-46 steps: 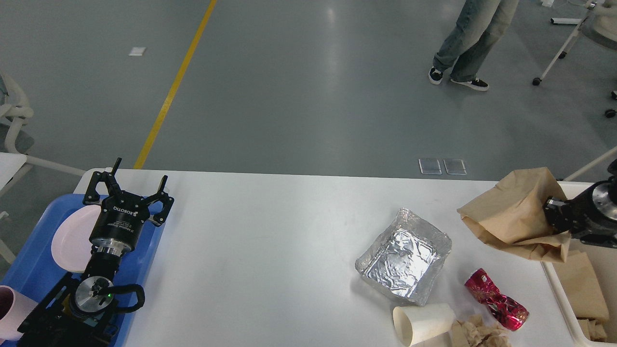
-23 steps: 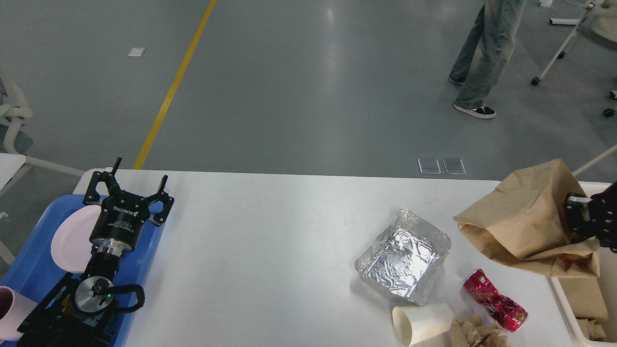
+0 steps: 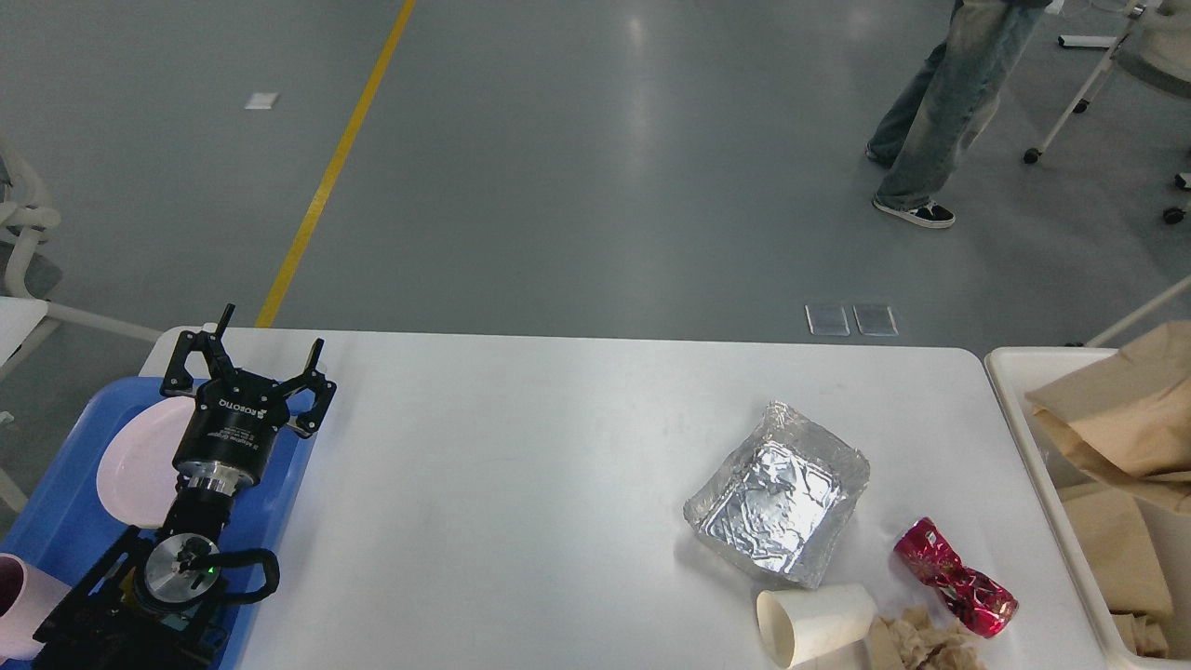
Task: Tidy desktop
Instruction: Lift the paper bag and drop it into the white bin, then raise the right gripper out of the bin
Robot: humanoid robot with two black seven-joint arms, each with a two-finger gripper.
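Observation:
The white desktop fills the lower half of the head view. On its right part lie a crumpled foil tray, a crushed red can, a white paper cup on its side and some crumpled brown paper at the front edge. My left gripper is open and empty, held above the desktop's far left end over the blue tray. My right gripper is out of view. A brown paper bag hangs over the cream bin at the right edge.
The blue tray holds a pink plate and a pink cup. The cream bin has more brown paper inside. A person walks on the grey floor beyond the table. A yellow floor line runs at the left.
My right arm has carried the brown paper bag rightward over the bin and has left the view. The person has walked to the right. The left arm has not moved.

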